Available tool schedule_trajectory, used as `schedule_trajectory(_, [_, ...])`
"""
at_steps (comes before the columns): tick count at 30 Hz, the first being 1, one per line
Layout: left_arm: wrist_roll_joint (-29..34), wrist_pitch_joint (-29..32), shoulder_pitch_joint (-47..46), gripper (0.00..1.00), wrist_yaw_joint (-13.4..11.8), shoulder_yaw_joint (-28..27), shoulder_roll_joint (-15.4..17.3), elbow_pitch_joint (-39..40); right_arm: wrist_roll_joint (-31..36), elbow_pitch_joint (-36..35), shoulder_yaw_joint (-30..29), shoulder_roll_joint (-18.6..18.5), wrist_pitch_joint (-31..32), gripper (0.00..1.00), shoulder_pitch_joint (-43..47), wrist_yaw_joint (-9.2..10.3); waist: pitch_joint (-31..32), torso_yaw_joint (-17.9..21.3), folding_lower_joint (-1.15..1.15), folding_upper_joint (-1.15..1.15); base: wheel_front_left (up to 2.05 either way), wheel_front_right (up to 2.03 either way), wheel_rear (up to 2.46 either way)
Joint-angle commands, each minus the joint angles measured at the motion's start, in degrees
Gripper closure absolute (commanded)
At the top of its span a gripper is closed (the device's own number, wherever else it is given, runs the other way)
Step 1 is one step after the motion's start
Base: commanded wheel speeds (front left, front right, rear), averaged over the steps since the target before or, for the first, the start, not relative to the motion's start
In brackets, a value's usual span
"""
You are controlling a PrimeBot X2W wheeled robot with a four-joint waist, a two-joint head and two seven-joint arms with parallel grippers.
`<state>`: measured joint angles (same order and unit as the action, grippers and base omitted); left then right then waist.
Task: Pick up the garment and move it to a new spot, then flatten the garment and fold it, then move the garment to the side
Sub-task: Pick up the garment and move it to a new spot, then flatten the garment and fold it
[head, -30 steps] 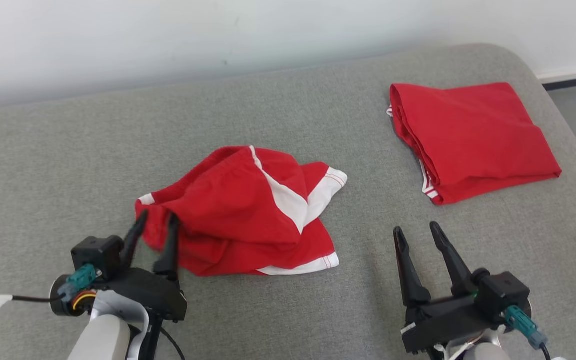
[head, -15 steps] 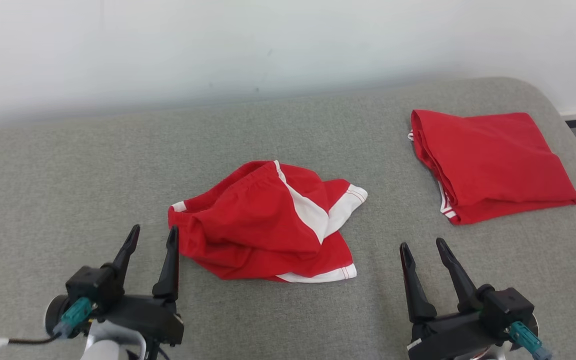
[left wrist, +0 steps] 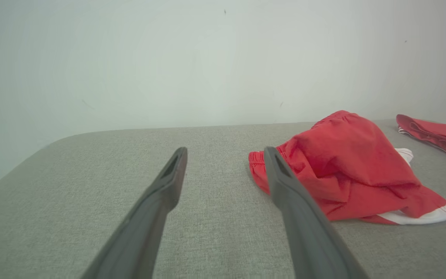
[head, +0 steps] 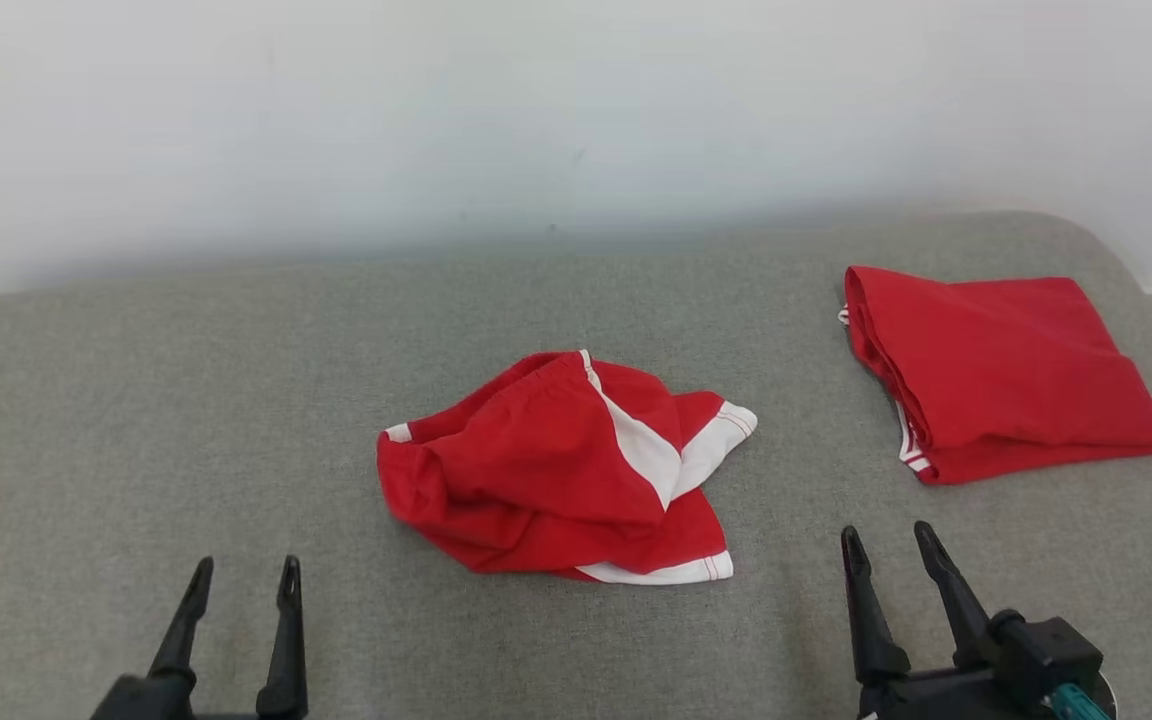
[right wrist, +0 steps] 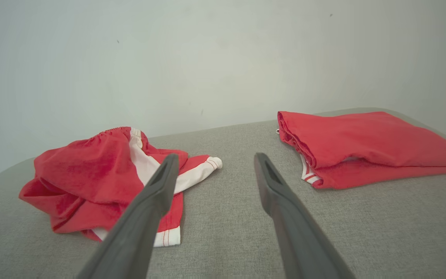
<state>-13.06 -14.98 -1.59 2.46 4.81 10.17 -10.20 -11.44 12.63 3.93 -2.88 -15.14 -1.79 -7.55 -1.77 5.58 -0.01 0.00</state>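
Observation:
A crumpled red garment [head: 556,470] with white stripes and hems lies in a heap at the middle of the grey padded surface [head: 136,420]; it also shows in the left wrist view [left wrist: 347,170] and the right wrist view [right wrist: 99,174]. My left gripper [head: 244,575] stands open at the lower left, well clear of the heap, nothing between its fingers. My right gripper [head: 886,545] is open at the lower right, empty, to the right of the heap.
A second red garment [head: 1001,370], folded flat, lies at the back right near the surface's rounded corner. A pale wall [head: 536,120] rises right behind the surface. Bare grey fabric stretches across the left side.
My left gripper has let go of the garment's left edge, opened wide and drawn back toward me. The camera has tilted up, so the whole scene sits lower in view.

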Motion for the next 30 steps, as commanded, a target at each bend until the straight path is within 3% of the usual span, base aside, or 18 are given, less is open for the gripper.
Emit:
schedule_trajectory(1, [0.9, -0.2, 1.1, 0.00, -0.2, -0.5, -0.3, 1.0, 0.4, -0.1, -0.3, 0.0, 0.0, 0.00, 0.6, 0.11, 0.4, -0.4, 0.01, 0.00, 0.00, 0.00, 0.00])
schedule_trajectory(7, [4.1, -0.2, 5.3, 0.00, 0.0, -3.0, -2.2, 5.1, 0.8, -0.6, -2.1, 0.0, 0.0, 0.00, 2.4, 0.11, 0.9, -1.1, 0.01, 0.00, 0.00, 0.00, 0.00])
schedule_trajectory(13, [5.8, -0.2, 7.4, 0.00, 2.0, -5.1, -3.5, 7.0, 0.2, -1.2, -3.1, 0.0, 0.0, 0.00, 3.8, 0.11, 1.3, -1.9, 0.01, 0.00, 0.00, 0.00, 0.00])
schedule_trajectory(30, [8.2, -0.2, 9.8, 0.00, 3.6, -9.2, -6.1, 6.3, -0.2, -0.1, -2.8, 0.0, 0.0, 0.00, 4.9, 0.11, 1.4, -2.6, 0.01, 0.00, 0.00, 0.00, 0.00])
